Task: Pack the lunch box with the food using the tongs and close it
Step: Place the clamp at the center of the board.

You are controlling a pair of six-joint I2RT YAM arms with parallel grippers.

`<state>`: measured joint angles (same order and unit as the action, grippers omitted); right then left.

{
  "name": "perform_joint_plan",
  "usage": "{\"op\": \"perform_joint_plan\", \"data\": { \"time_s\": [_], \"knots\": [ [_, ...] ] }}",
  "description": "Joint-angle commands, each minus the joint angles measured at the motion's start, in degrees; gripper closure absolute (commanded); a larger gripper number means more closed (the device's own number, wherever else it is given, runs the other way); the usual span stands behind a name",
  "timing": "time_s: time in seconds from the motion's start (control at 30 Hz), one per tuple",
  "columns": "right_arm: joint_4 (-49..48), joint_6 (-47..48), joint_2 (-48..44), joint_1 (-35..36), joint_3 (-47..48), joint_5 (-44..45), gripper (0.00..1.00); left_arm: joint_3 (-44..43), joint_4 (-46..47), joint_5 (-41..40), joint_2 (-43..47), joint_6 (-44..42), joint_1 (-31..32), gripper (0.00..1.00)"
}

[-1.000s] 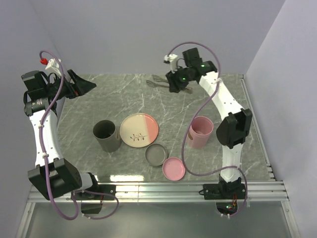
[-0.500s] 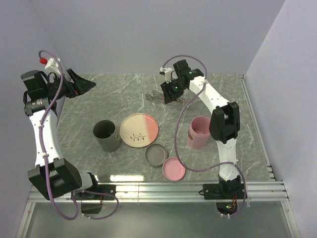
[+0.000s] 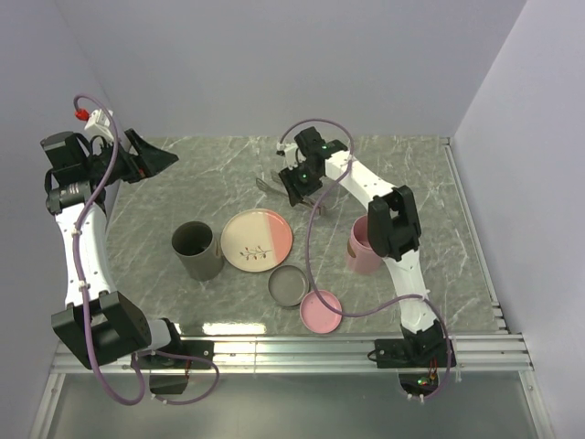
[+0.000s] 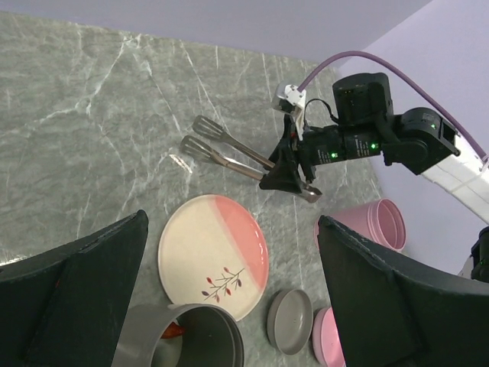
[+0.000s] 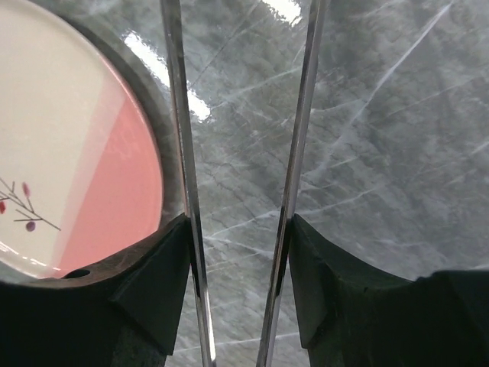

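My right gripper (image 3: 300,187) (image 4: 286,172) (image 5: 238,229) is part open, holding the silver tongs (image 3: 272,186) (image 4: 225,151) (image 5: 177,153). One finger presses on each arm, and the arms stand apart. The tongs' tips point left, just behind the cream-and-pink plate (image 3: 257,240) (image 4: 214,256) (image 5: 61,153), which is bare. The lunch box shows as two open round tubs, one grey (image 3: 197,249) (image 4: 191,340) and one pink (image 3: 370,242) (image 4: 374,222). A small orange-red piece of food (image 4: 174,330) shows inside the grey tub. My left gripper (image 3: 151,155) (image 4: 233,218) is open and raised at the back left.
A grey lid (image 3: 289,284) (image 4: 290,321) and a pink lid (image 3: 321,311) (image 4: 325,340) lie near the front, right of the grey tub. Walls close the table at the back and sides. A metal rail runs along the near edge.
My right arm has swung left and nearer, carrying the tongs from the back of the table to just behind the plate. The left arm has stayed put.
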<state>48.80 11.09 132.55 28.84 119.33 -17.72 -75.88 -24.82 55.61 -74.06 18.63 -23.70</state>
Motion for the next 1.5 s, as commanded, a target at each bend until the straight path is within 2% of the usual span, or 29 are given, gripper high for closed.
{"op": "perform_joint_plan", "data": {
  "time_s": [0.0,0.27,0.5,0.9,1.07,1.1,1.33,1.47],
  "knots": [
    [-0.37,-0.64,-0.54,0.69,1.87,2.33,0.41,0.55,0.56,0.90,1.99,-1.76,-0.20,0.01],
    [1.47,0.59,0.78,0.95,1.70,3.65,0.33,2.05,0.56,0.90,3.31,-2.37,-0.29,0.01],
    [4.02,1.83,3.41,1.31,2.92,5.15,0.32,1.52,0.04,0.72,3.84,-2.99,-0.29,0.01],
    [4.73,3.32,3.94,1.74,3.37,8.05,0.24,1.61,-0.14,1.16,3.84,-3.51,-0.20,0.01],
    [5.34,3.94,3.68,2.19,3.19,8.40,0.19,0.91,-1.02,1.43,3.92,-3.87,-0.20,0.01],
    [5.43,4.02,3.85,2.27,3.19,8.75,0.10,0.73,-1.11,1.43,4.01,-3.87,-0.20,0.01],
    [5.26,3.41,3.51,2.27,4.07,10.59,0.07,-0.06,-1.37,1.69,4.28,-3.78,-0.29,0.01],
    [5.08,3.06,-0.01,2.27,5.74,10.86,0.06,-0.50,-2.60,1.69,4.63,-5.00,-0.29,0.01]
  ]
}}
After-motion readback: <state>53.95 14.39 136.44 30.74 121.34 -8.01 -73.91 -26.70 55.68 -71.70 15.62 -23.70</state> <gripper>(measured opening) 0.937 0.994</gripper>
